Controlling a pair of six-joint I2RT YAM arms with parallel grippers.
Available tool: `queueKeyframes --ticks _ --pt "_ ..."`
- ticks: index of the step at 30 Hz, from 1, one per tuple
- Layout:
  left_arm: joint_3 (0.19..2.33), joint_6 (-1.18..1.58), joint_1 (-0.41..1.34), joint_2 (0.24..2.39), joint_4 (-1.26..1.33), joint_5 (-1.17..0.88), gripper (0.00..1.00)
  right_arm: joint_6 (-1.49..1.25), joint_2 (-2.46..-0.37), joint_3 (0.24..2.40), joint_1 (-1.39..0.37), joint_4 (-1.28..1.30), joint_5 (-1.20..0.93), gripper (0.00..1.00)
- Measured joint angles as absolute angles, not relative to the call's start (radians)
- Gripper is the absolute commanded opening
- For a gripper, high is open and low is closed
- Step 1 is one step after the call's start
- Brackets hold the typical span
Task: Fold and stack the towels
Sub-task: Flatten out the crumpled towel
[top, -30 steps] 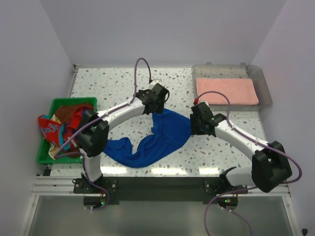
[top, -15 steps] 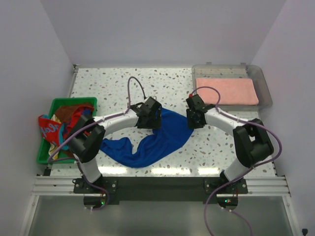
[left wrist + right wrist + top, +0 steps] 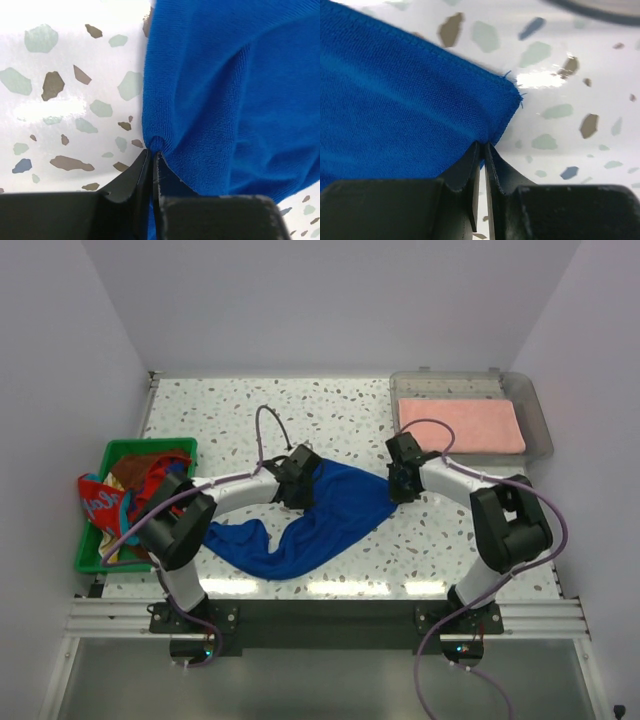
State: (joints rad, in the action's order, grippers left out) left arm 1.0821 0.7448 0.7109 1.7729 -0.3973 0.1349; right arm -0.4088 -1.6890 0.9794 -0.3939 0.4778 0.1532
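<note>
From overhead you see the blue towel (image 3: 335, 515) spread mid-table (image 3: 220, 410) between both arms. Only your wrist views show the left gripper (image 3: 151, 154) and right gripper (image 3: 482, 148) pinching its edges closed.

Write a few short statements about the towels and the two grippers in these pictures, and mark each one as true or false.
1. The left gripper is shut on an edge of the blue towel. True.
2. The pink towel lies folded in the clear tray. True.
3. The right gripper hangs open above the pink towel. False: it is shut on a corner of the blue towel.
4. The green basket is empty. False: it holds crumpled towels, and one hangs over its left rim.
5. The blue towel is neatly folded. False: it lies rumpled and unfolded on the table.
</note>
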Motion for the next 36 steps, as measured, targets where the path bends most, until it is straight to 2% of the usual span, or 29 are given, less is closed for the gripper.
queueKeyframes --ticks 4,5,15,23,26,27,29,30,31,32,33,36 --pt "1.073 0.745 0.699 1.774 -0.397 0.138 0.04 -0.435 -1.646 0.935 -0.337 0.493 0.159 0.11" --pt "1.072 0.745 0.696 1.774 -0.397 0.139 0.0 -0.439 -1.636 0.925 -0.327 0.498 0.16 0.12" --pt "1.063 0.721 0.682 1.754 -0.459 0.257 0.0 -0.437 -1.555 0.846 -0.319 0.536 0.145 0.13" --pt "1.092 0.696 0.681 1.546 -0.683 0.514 0.0 -0.425 -1.565 0.895 -0.459 0.583 0.093 0.16" --pt "1.076 0.707 0.706 1.467 -0.736 0.534 0.01 -0.425 -1.565 0.897 -0.463 0.595 0.099 0.22" --pt "1.065 0.719 0.726 1.45 -0.752 0.542 0.02 -0.424 -1.565 0.897 -0.463 0.603 0.106 0.24" --pt "1.045 0.736 0.777 1.433 -0.783 0.541 0.14 -0.419 -1.563 0.892 -0.462 0.61 0.112 0.27" --pt "1.035 0.742 0.805 1.431 -0.795 0.532 0.22 -0.418 -1.561 0.887 -0.461 0.612 0.112 0.3" --pt "1.028 0.742 0.83 1.43 -0.8 0.519 0.42 -0.416 -1.557 0.881 -0.459 0.614 0.112 0.32" --pt "1.023 0.739 0.849 1.428 -0.798 0.501 0.52 -0.414 -1.55 0.878 -0.459 0.619 0.112 0.36" --pt "1.019 0.74 0.859 1.422 -0.795 0.482 0.55 -0.41 -1.541 0.876 -0.459 0.624 0.111 0.41" --pt "1.019 0.747 0.818 1.383 -0.783 0.449 0.69 -0.388 -1.503 0.878 -0.459 0.617 0.101 0.46"
